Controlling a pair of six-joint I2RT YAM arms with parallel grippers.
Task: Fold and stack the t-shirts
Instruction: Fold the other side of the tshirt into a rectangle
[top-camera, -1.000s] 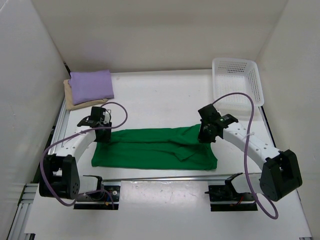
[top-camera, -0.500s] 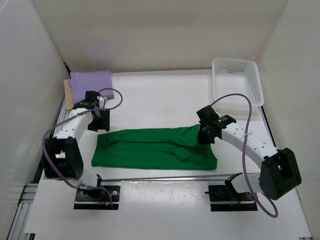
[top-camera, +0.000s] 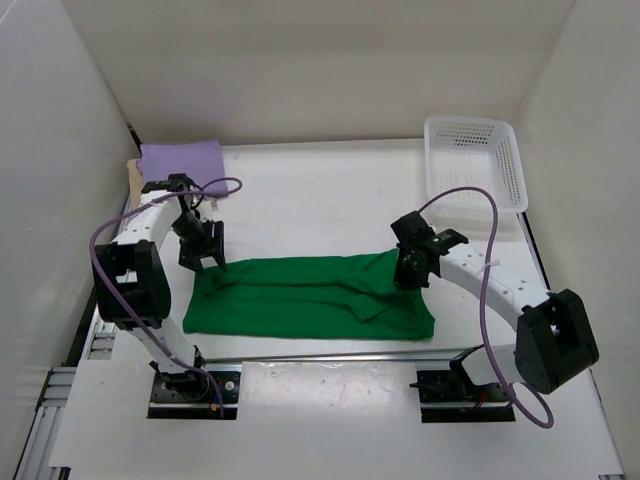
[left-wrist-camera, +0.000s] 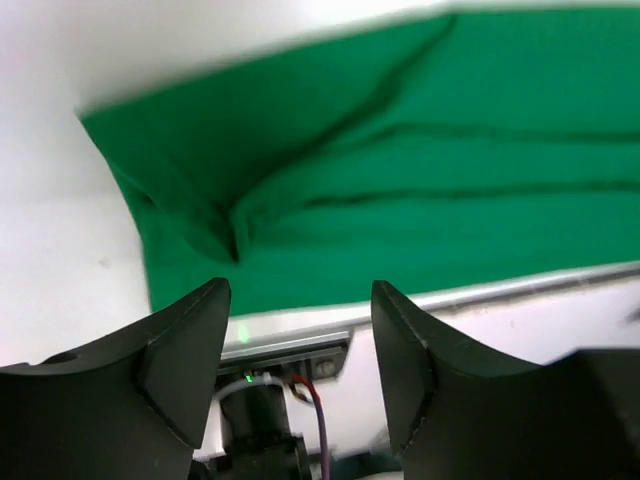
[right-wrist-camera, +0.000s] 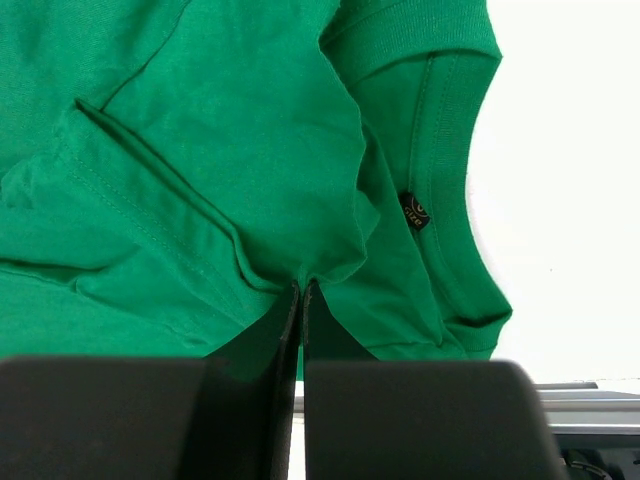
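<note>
The green t-shirt (top-camera: 300, 295) lies flat as a long band near the near edge of the desk, about midway between its left and right edges. I judge it is already narrowed lengthways so that it can be folded end to end next. The right jaws are pressed together on a small pleat of the cloth just beside the collar (right-wrist-camera: 440, 150), at the shirt's right end. The pinch likely sits there because that end must be lifted and carried over toward the left. The label (right-wrist-camera: 414, 211) shows inside the neck.

The left jaws stand wide apart with nothing between them, hanging over the shirt's far left corner, where the cloth is rumpled into a crease. That looks a sensible place to take a matching hold, or to pin the hem while the other end travels.

In the far left corner of the desk a folded lilac t-shirt (top-camera: 180, 158) rests on a beige one (top-camera: 133, 180), which reads as the stack the green one will join. A white basket (top-camera: 437, 160) stands in the far right corner, well apart from the work
</note>
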